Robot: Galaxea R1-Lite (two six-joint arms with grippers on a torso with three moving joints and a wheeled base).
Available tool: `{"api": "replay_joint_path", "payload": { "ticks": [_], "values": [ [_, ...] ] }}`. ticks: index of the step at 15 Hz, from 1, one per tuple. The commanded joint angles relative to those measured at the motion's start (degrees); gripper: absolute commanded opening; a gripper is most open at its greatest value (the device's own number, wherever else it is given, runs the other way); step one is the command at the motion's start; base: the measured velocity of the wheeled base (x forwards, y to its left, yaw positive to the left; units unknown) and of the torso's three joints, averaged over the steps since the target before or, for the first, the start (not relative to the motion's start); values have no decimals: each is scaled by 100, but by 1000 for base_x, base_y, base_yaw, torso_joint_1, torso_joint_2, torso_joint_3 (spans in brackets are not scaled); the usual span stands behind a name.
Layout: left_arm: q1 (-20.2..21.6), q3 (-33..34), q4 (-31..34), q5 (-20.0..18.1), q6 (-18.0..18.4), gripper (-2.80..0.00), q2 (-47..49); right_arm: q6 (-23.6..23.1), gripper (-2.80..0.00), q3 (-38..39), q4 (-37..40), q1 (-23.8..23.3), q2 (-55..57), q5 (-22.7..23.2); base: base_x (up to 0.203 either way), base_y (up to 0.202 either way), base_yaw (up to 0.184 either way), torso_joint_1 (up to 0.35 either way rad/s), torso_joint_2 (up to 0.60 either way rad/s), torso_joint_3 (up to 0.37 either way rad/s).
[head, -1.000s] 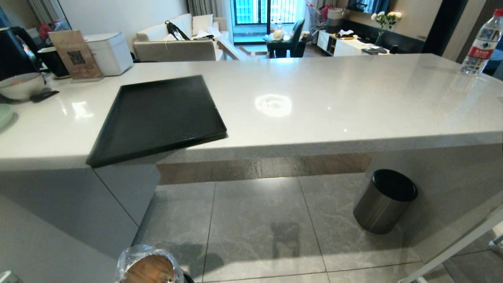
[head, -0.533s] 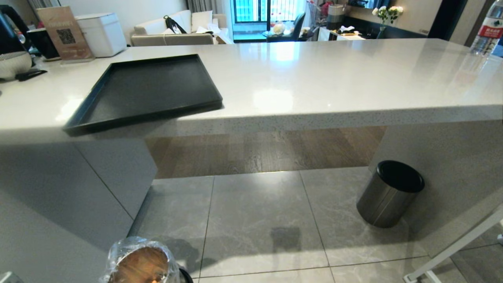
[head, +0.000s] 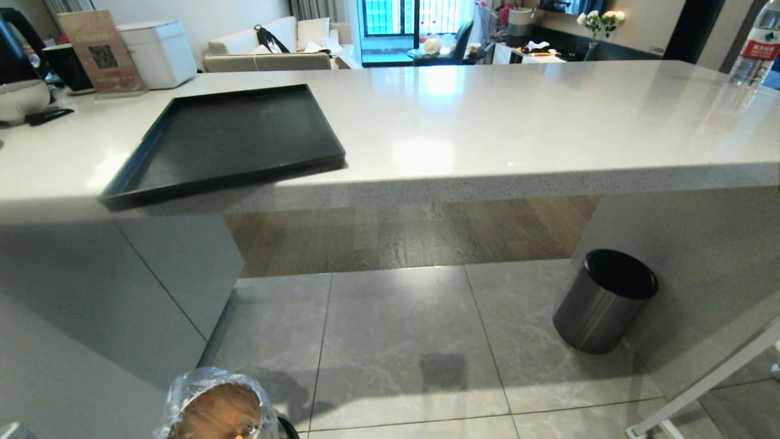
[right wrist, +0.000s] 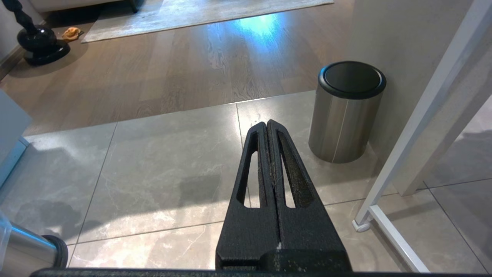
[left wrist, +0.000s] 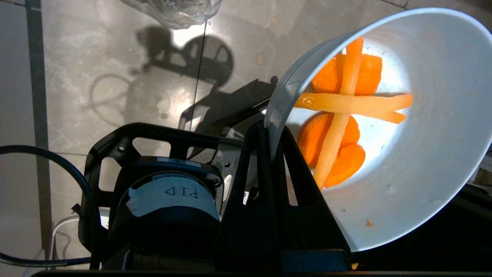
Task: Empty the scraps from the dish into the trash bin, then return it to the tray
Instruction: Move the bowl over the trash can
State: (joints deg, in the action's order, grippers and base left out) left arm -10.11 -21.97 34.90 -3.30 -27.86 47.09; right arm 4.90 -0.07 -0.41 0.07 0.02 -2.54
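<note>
- The left gripper (left wrist: 271,132) has its fingers clamped on the rim of the dish (left wrist: 434,161), tipped above the floor.
- The scraps (left wrist: 342,127) lie inside it.
- The trash bin (head: 216,408) stands on the floor.
- The tray (head: 225,143) sits bare on the surface (head: 487,134).
- The right gripper (right wrist: 268,125) hangs low, fingers together.

My left gripper (left wrist: 269,130) is clamped tight on the rim of the dish (left wrist: 423,154): one finger sits inside the rim, the other outside, and the wall is pinched between them. The wrist is angled so the dish hangs tilted over the floor. My right gripper (right wrist: 268,125) has its fingers pressed flat together with nothing between them. It points forward, nearly level, idle. Neither arm shows in the head view.
</note>
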Motion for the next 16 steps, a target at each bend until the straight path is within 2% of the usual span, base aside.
{"api": "replay_joint_path", "payload": {
  "ticks": [1,16],
  "values": [
    [0,2,34,-4,-26,-280,2,2,-280,-1,6,1,-2,-1,0,0,0,17,176,193],
    [-9,-1,34,5,-26,-280,-16,2,-280,7,6,1,-2,-1,0,0,0,2,14,14]
  ]
}}
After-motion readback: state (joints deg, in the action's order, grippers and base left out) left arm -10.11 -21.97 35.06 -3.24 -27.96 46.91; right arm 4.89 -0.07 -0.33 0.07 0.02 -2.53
